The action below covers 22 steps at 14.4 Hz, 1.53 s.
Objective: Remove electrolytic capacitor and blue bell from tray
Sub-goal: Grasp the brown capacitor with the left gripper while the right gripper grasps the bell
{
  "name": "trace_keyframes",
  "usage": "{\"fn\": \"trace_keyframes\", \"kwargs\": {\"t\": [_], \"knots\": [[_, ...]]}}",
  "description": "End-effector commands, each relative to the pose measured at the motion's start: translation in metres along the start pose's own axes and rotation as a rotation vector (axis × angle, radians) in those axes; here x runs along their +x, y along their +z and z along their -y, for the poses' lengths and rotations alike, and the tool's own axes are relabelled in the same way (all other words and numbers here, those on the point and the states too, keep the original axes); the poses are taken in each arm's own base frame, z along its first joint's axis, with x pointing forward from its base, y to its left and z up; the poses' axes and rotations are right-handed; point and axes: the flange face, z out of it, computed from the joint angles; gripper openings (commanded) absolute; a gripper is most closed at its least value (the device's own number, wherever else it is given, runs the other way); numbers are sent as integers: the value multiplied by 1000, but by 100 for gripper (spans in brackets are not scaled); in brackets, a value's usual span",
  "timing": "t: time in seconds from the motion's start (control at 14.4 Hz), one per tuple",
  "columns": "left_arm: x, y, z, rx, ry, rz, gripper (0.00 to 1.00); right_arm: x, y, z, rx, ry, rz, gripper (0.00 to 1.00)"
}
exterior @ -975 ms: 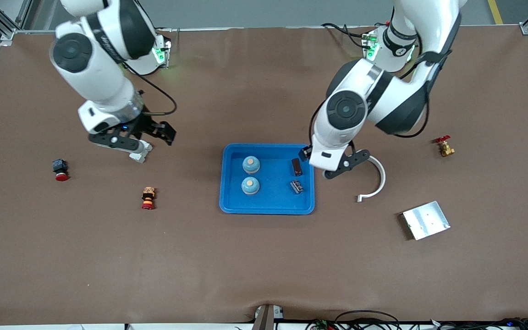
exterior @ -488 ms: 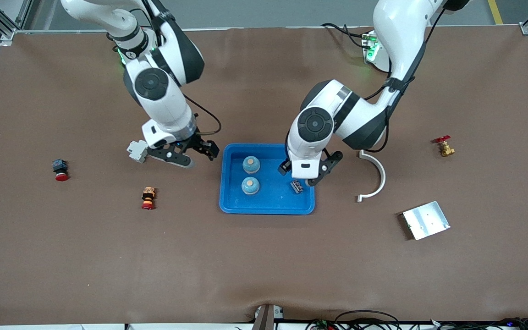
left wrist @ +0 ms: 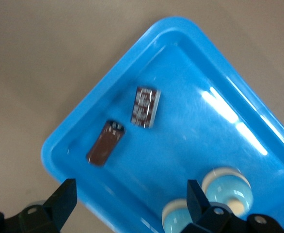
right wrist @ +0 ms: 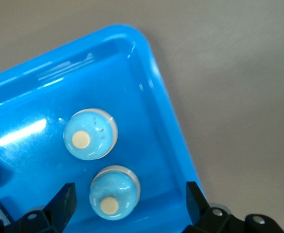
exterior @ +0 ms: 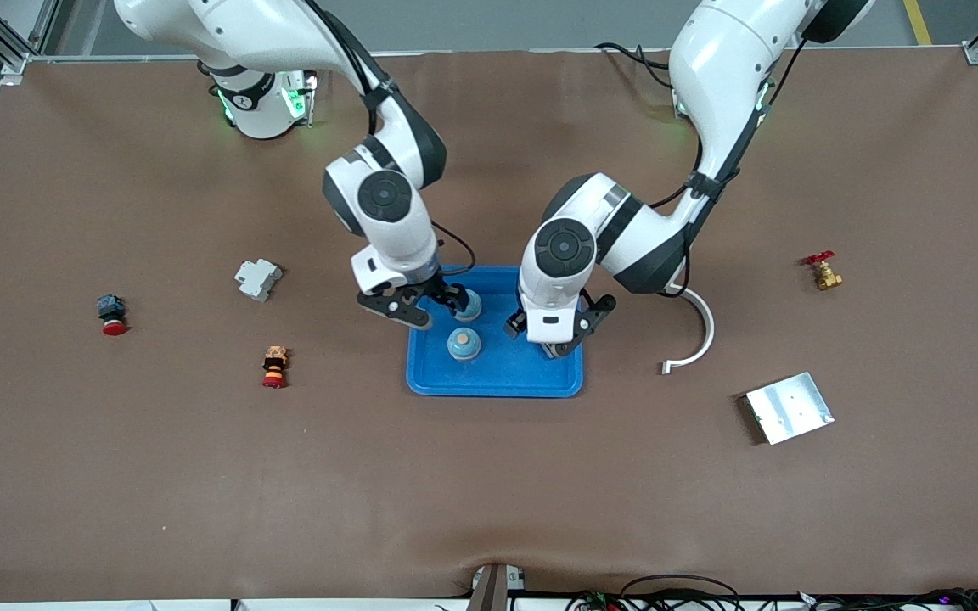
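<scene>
A blue tray [exterior: 493,389] holds two blue dome bells. One bell [exterior: 463,343] lies nearer the front camera, the other [exterior: 469,304] is partly under my right gripper [exterior: 431,307]. That gripper is open and empty over the tray. In the right wrist view one bell [right wrist: 114,192] lies between the fingertips and the other bell [right wrist: 90,134] beside it. My left gripper [exterior: 553,333] is open and empty over the tray's other end. The left wrist view shows a brown capacitor [left wrist: 105,143] and a second dark component [left wrist: 146,107] in the tray [left wrist: 205,121]. The left hand hides both in the front view.
On the table toward the right arm's end are a white breaker [exterior: 257,278], a red push button [exterior: 112,314] and an orange-red button [exterior: 274,366]. Toward the left arm's end are a white curved piece [exterior: 693,298], a metal plate [exterior: 789,407] and a brass valve [exterior: 823,271].
Both arms have swung in over the tray. The right gripper came from beside the white breaker. The left gripper moved from the tray's edge to over the capacitors.
</scene>
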Motion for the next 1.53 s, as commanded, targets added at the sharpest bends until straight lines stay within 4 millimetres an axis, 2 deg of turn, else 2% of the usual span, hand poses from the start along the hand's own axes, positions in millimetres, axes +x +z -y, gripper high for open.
{"fn": "trace_keyframes", "kwargs": {"t": [0.0,0.28,0.42,0.63,0.84,1.11,1.46], "knots": [[-1,12,5,-7,99,-28,100,0,17,19,-4,26,1,100],[5,32,17,10,320,-26,100,-10,32,24,-13,12,4,100],[4,46,26,30,358,-18,100,-14,39,26,-2,9,-1,100],[2,66,33,-7,364,-27,100,-27,58,31,-2,29,-14,100],[0,72,34,-37,338,-31,100,-30,68,29,-16,23,-10,100],[-1,83,40,-31,339,-27,100,-33,73,28,-23,20,-7,100],[-4,87,40,-31,283,-23,100,-41,74,31,-27,8,-6,100]]}}
